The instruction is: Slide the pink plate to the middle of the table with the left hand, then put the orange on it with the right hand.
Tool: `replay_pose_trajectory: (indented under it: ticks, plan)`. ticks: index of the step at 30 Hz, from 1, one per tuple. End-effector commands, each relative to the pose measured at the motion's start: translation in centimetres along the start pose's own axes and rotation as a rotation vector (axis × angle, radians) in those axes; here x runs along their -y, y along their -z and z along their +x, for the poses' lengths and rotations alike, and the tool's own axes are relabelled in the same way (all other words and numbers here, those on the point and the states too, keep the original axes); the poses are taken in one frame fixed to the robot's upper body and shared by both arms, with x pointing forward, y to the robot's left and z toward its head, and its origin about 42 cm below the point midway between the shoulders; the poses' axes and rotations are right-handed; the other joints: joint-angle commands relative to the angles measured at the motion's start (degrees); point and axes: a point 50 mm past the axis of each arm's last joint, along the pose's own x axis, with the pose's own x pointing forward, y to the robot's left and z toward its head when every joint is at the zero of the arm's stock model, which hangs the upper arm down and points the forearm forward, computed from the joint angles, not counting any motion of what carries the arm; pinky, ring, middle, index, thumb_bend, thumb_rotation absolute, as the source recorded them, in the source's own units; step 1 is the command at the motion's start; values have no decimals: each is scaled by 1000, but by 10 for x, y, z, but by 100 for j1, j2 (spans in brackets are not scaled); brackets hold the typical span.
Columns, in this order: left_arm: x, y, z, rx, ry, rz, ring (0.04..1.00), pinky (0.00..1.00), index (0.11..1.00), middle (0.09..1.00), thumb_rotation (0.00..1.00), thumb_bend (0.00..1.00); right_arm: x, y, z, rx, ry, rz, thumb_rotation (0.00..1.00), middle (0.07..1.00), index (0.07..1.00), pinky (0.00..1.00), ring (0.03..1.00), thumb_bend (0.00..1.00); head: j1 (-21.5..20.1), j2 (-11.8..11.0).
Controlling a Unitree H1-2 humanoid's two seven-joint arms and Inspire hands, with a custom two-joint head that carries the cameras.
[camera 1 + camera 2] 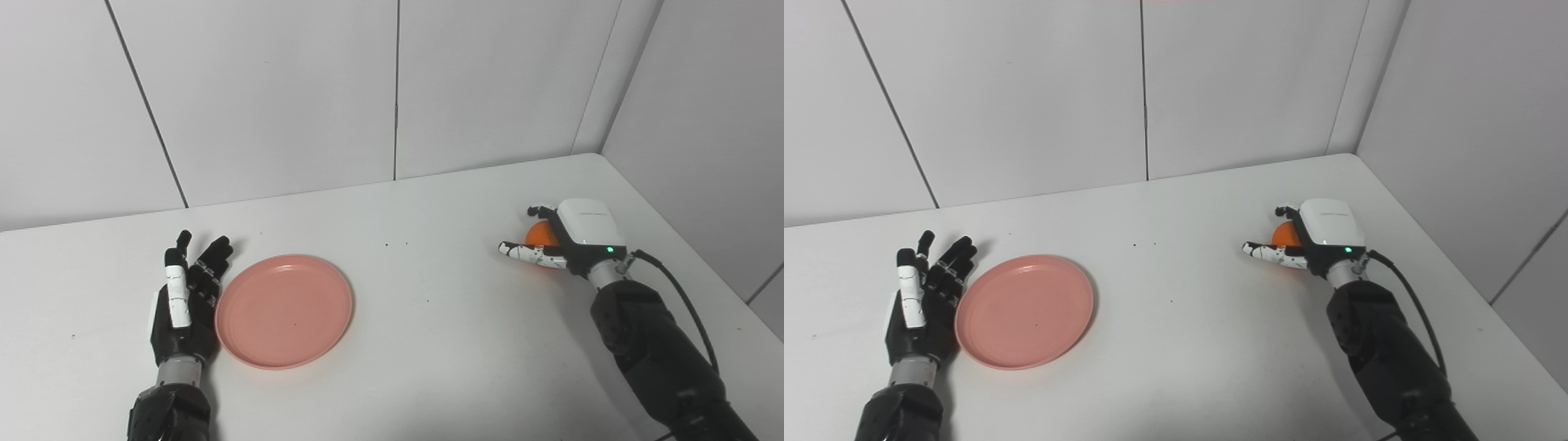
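Looking like step two's starting: pink plate point(283, 310) sits left of the desk point(429, 343) middle beside the left hand point(184, 306) with fingers spread wide, right hand point(572, 236) curling onto the orange point(540, 234) far right, so next it needs a firm lift.

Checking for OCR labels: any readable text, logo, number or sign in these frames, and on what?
Nothing legible in either view.
White back cover of the right hand: a faint grey line of print, too small and blurred to read. A green light glows near its wrist edge; no characters.
Round pink plastic plate: no markings.
Orange fruit, black left hand, white table: no text.
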Motion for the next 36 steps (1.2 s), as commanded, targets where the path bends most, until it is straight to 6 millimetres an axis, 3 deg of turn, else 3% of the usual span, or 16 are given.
replay_pose_trajectory:
  ticks: [1,3,8,15,17,18,19,21,23,26,36]
  plan:
    - [-18,40,-26,-188,-94,-10,824,929,970,765,804,888,25,1,12,-23,77,-33,1000,756,746,742,734,824,7,-7]
    - [-18,40,-27,-190,-95,-10,827,931,971,771,805,888,21,1,12,-33,64,-39,1000,751,746,722,719,820,7,-7]
    - [-17,39,-27,-188,-96,-14,839,934,973,776,806,879,13,0,9,-50,37,-45,1000,725,744,502,598,797,24,17]
    - [-18,39,-27,-190,-95,-20,838,940,982,767,813,899,-15,7,2,-57,14,-38,954,671,694,457,557,753,30,28]
    - [-18,39,-27,-191,-95,-19,834,935,983,759,816,902,-20,9,1,-65,13,-17,908,550,591,350,445,720,29,49]
    - [-19,40,-27,-192,-95,-18,833,929,981,758,820,899,-23,10,1,-70,14,-6,840,422,469,253,329,696,29,49]
    - [-19,40,-27,-192,-95,-16,833,929,980,758,821,899,-26,10,1,-70,16,-4,827,400,448,237,310,692,29,49]
    - [-18,39,-28,-192,-97,-14,829,911,975,749,824,895,-32,11,0,-57,20,-17,662,260,306,126,184,644,33,59]
    - [-18,39,-28,-192,-99,-18,827,918,974,748,821,897,-36,12,-1,-43,26,-23,519,199,239,77,131,601,33,59]
    - [-18,39,-28,-192,-98,-26,833,935,979,749,815,897,-42,12,-3,-29,30,-26,423,195,237,75,131,547,46,73]
    - [-18,39,-29,-195,-93,-27,838,946,991,753,817,901,-46,16,-4,-55,3,-24,406,221,265,101,158,522,50,94]
